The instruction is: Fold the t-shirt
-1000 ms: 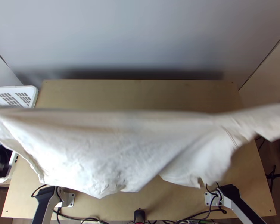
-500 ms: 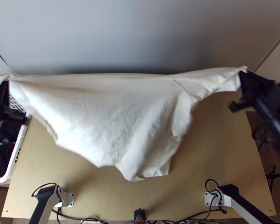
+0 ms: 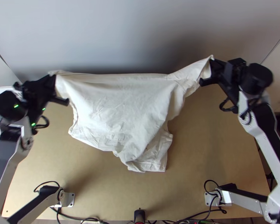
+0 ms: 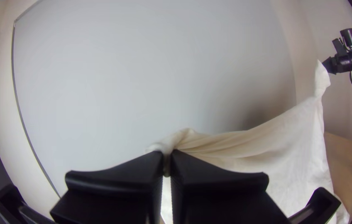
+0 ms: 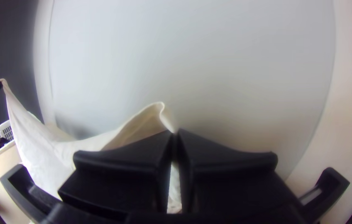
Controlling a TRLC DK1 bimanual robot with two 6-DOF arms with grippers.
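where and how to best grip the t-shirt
The white t-shirt is probably best gripped at both ends of its upper edge, from either side, where left gripper and right gripper pinch it: the cloth hangs from that edge.

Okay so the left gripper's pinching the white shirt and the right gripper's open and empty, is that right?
Not quite: the right gripper is shut on the white shirt too, as the right wrist view shows. The left gripper is indeed pinching it.
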